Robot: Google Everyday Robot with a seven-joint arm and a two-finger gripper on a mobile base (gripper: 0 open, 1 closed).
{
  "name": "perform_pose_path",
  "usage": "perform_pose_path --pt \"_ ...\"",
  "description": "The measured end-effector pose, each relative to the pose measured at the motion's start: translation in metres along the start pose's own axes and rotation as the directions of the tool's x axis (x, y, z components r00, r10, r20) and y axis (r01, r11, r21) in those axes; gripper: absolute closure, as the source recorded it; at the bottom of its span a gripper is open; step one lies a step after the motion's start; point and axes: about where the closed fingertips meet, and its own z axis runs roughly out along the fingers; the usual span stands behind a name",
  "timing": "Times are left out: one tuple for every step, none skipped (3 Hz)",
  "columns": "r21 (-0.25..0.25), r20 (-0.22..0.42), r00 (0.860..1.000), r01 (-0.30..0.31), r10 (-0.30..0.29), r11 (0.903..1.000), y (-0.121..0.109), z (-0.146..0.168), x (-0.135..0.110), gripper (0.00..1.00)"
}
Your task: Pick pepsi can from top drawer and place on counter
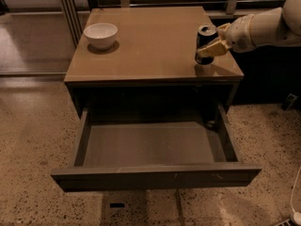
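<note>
Camera view: the gripper reaches in from the right, its fingers clamped on the pepsi can. The can stands upright between them at the right side of the counter, near the front-right corner. Its base seems to be slightly above the surface, though that is hard to confirm. Releasing while the can is raised or tilted could tip it off that close edge, perhaps into the open top drawer below.

Speckled terrazzo floor spreads in dim warm light, with pale vertical posts standing behind.
</note>
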Motion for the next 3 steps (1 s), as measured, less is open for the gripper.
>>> perform_pose_path --pt "0.013 0.021 0.999 -0.041 0.041 0.9991 -0.0060 0.0032 0.0067 1.00" --pt "0.026 0.031 0.995 -0.101 0.100 0.9946 -0.0101 0.0035 0.0113 1.00" --pt "0.033 0.031 0.987 -0.161 0.160 0.9864 -0.0128 0.0042 0.0160 1.00"
